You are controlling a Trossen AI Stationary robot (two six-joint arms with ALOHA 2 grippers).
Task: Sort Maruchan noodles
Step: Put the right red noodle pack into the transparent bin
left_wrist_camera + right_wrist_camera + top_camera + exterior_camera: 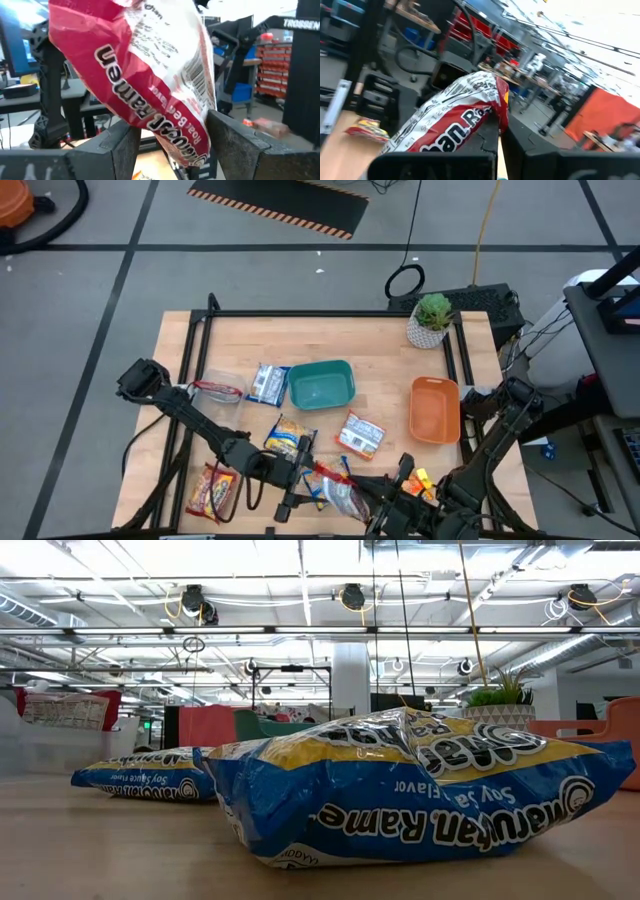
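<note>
Near the bench's front edge, both claws pinched one red ramen packet (145, 75) — left gripper (172, 145) spread around it, right gripper (497, 132) pressed tight.

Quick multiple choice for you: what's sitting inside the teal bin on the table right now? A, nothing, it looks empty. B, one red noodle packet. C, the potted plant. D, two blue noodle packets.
A: in the high view the teal bin shows only its bare floor, while a blue-and-yellow packet lies on the table just outside it.
</note>
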